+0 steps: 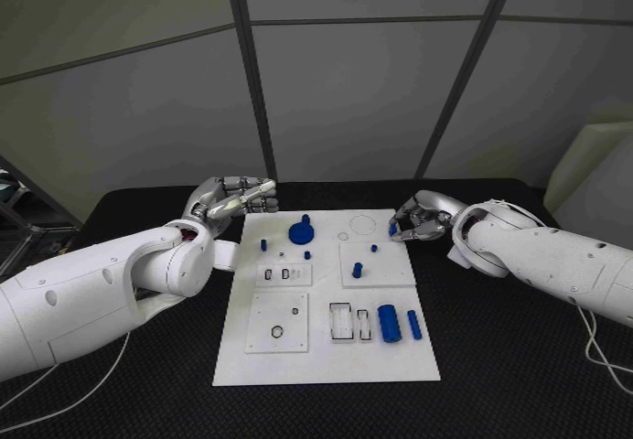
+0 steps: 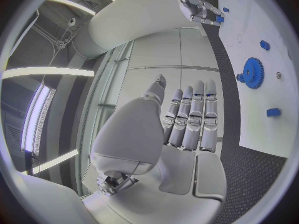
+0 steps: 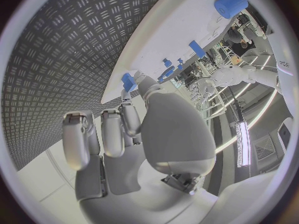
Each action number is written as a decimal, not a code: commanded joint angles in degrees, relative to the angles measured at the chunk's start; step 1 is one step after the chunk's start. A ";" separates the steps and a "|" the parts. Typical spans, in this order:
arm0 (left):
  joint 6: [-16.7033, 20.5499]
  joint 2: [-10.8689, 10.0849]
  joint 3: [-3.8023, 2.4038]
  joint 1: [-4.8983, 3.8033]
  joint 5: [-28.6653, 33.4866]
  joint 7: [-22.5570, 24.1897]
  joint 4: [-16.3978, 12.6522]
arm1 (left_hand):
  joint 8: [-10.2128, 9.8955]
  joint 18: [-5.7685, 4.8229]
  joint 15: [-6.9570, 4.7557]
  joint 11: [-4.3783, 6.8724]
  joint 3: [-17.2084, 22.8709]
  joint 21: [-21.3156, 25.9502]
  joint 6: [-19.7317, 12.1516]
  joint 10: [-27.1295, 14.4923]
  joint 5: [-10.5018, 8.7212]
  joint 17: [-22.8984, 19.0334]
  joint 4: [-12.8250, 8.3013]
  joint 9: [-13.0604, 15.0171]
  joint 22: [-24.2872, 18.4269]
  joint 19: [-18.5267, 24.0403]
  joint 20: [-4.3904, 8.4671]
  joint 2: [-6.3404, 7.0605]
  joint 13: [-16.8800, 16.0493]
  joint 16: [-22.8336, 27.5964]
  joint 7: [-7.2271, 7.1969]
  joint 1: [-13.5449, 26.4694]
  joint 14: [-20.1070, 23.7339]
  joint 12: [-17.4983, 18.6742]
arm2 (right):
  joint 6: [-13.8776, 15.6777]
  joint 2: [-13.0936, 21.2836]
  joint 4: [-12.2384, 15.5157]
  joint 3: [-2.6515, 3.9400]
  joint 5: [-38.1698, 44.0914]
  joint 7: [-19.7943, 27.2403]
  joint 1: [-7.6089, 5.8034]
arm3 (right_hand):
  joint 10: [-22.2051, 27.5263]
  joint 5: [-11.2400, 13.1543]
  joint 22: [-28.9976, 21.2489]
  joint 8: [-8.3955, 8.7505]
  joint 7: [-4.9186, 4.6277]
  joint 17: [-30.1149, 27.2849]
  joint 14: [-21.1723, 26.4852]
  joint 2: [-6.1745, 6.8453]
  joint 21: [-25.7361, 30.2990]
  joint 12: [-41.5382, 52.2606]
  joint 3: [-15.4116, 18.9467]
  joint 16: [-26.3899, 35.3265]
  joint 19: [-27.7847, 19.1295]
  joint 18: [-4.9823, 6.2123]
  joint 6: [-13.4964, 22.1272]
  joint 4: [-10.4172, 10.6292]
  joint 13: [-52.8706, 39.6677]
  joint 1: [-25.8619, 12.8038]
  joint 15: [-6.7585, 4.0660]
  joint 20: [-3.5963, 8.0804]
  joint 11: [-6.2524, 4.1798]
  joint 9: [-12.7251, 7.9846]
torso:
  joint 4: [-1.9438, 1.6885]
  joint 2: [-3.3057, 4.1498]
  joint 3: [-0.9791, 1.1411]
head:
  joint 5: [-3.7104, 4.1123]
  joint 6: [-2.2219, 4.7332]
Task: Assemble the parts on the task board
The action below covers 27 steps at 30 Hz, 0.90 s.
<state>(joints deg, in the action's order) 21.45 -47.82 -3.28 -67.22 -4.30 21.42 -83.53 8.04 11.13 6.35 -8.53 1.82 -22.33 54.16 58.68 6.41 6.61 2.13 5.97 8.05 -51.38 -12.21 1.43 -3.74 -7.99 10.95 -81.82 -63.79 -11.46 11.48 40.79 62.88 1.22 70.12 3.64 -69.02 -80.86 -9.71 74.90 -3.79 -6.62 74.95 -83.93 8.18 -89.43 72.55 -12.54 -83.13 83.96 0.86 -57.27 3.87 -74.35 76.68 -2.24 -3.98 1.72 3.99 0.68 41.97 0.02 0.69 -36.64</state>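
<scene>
— White board (image 1: pixel 330 366) lies mid-table in the head view; where do the hands sit?

— The left hand (image 1: pixel 232 199) hovers off the board's far left corner, fingers straight and together, holding nothing. The right hand (image 1: pixel 420 218) is at the far right edge, fingers curled round a small blue peg (image 1: pixel 393 229) at the tips.

— And the other parts?

— A blue gear (image 1: pixel 302 232) rests near the far edge; a cylinder (image 1: pixel 390 323) lies toward the near right.

— The left wrist view?

— The left hand's (image 2: pixel 187 129) fingers (image 2: pixel 211 119) extend side by side, apart from the board (image 2: pixel 277 129); the gear (image 2: pixel 253 72) lies beyond them.

— The right wrist view?

— The right hand (image 3: pixel 124 129) pinches the peg (image 3: pixel 128 81) between thumb and a fingertip, just off the board's (image 3: pixel 181 25) edge. Its other fingers are half curled.
</scene>
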 commanded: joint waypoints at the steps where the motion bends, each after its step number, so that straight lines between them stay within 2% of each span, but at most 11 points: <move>1: -0.64 0.05 -0.05 -0.06 -0.14 0.30 -0.01 | -0.38 -0.74 0.18 -0.17 0.01 0.29 0.08 0.17 -0.37 0.08 -0.43 -0.05 -0.07 0.03 -0.40 -0.24 0.01 0.33 0.36 -0.09 -0.02 0.33 | -0.42 -0.20 -0.12 0.04 0.39 -0.46 -0.10 | -0.32 -0.23 14.61 -0.38 0.09 1.16 -3.16 -0.72 -0.31 0.40 -0.44 -0.29 5.73 -0.74 -0.63 0.03 -0.17 -0.09 -0.28 0.03 -0.06 0.09 | 0.06 0.01 0.02 | 0.01 -0.01; 7: -0.68 0.08 -0.05 -0.06 -0.14 0.25 0.07 | -0.38 -0.74 0.18 -0.17 0.01 0.29 0.08 0.17 -0.37 0.08 -0.43 -0.05 -0.07 0.03 -0.40 -0.24 0.01 0.33 0.36 -0.09 -0.02 0.33 | 0.09 -0.58 -0.46 0.04 0.39 -0.71 -0.09 | -0.50 -0.26 14.83 -0.41 0.16 1.51 -3.25 -1.36 -0.42 0.69 -0.75 -0.47 5.87 -0.80 -1.19 0.04 -0.39 -0.39 -0.34 0.08 -0.13 0.10 | 0.01 0.00 0.01 | 0.21 0.04; 14: -0.69 0.08 -0.05 -0.06 -0.14 0.21 0.12 | -0.47 -0.74 0.19 -0.17 -0.01 0.31 0.11 0.22 -0.43 0.11 -0.55 -0.07 -0.11 0.04 -0.41 -0.31 0.00 0.45 0.35 -0.10 -0.03 0.45 | 1.29 -0.86 -0.84 0.04 0.39 -0.67 -0.09 | -0.88 -0.26 15.10 -0.83 0.54 2.03 -3.36 -2.76 -0.57 1.37 -1.58 -0.72 6.04 -0.86 -3.13 -0.04 -0.95 -0.74 -0.54 0.24 -0.42 0.28 | 0.05 -0.03 0.02 | 0.43 0.19; 19: -0.74 0.05 -0.05 -0.06 -0.14 0.15 0.13 | -0.47 -0.74 0.19 -0.17 -0.01 0.31 0.11 0.22 -0.43 0.11 -0.55 -0.07 -0.11 0.04 -0.41 -0.31 0.00 0.45 0.35 -0.10 -0.03 0.45 | 2.68 -0.96 -1.18 0.05 0.29 -0.39 -0.08 | -1.36 -0.21 15.10 -2.19 1.62 2.51 -3.45 -4.35 -0.57 2.17 -2.66 -0.95 6.04 -0.86 -6.96 -0.66 -1.63 -0.40 -1.23 0.76 -1.23 1.05 | 0.05 -0.04 0.03 | 0.34 0.15; 23: -0.76 0.02 -0.05 -0.06 -0.14 0.11 0.12 | -0.47 -0.74 0.19 -0.17 -0.01 0.31 0.11 0.22 -0.43 0.11 -0.55 -0.07 -0.11 0.04 -0.41 -0.31 0.00 0.45 0.35 -0.10 -0.03 0.45 | 3.99 -0.91 -1.01 0.05 0.06 -0.03 -0.08 | -1.57 -0.39 15.10 -2.59 2.28 2.73 -3.50 -4.85 -0.57 2.47 -3.04 -1.04 6.04 -0.86 -8.58 -1.16 -1.89 -0.30 -1.81 1.30 -1.74 1.42 | 0.03 -0.03 0.05 | 0.28 0.10; 27: -0.77 -0.02 -0.05 -0.06 -0.14 0.10 0.13 | -0.51 -0.74 0.19 -0.18 -0.02 0.32 0.10 0.22 -0.44 0.12 -0.58 -0.08 -0.12 0.05 -0.41 -0.33 0.00 0.48 0.36 -0.09 -0.04 0.49 | 6.13 -0.50 0.16 0.06 -0.44 -0.01 -0.08 | -1.63 -0.96 15.10 -2.56 2.55 2.77 -3.50 -5.23 -0.57 2.54 -3.37 -1.05 6.04 -0.86 -9.11 -1.54 -1.97 -0.18 -2.06 1.60 -2.03 1.56 | 0.06 -0.12 0.05 | 0.28 0.11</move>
<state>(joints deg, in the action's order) 21.34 -47.85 -3.28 -67.21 -4.30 21.38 -83.36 7.77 11.13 6.36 -8.53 1.82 -22.33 54.16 58.68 6.17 6.66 1.80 5.98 8.00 -51.37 -12.21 1.43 -3.74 -7.72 10.95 -81.82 -63.79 -11.22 14.37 40.23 62.67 1.22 70.16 3.03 -68.97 -82.50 -10.59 74.90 -6.18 -5.15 74.93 -83.93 3.94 -89.82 74.72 -15.70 -83.88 84.14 0.86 -64.94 2.25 -74.94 76.07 -3.90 -2.71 0.09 4.96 0.71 41.91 0.07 0.98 -36.54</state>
